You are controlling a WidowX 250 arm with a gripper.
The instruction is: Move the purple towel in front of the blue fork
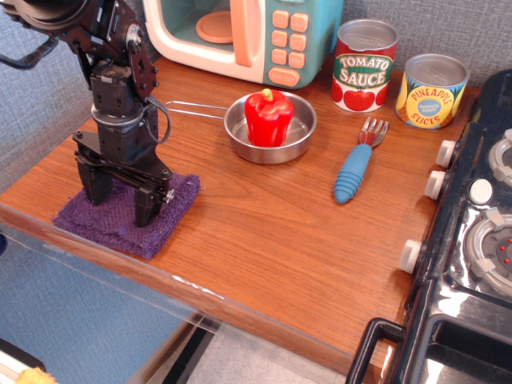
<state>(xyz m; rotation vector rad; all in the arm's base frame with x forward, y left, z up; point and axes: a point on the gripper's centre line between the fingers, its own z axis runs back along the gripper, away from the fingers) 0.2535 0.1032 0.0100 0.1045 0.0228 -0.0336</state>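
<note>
I'm looking at a wooden counter with a reddish-brown grain. Directly under my claw, the purple towel lies flat at the near left corner, both open fingers planted on it. Right of the claw and a little further back sits a small steel pan with its thin handle pointing toward the arm. Further right, well apart from the claw, the blue fork lies tines away. Behind stand a toy microwave, a tomato sauce can and a pineapple slices can.
</note>
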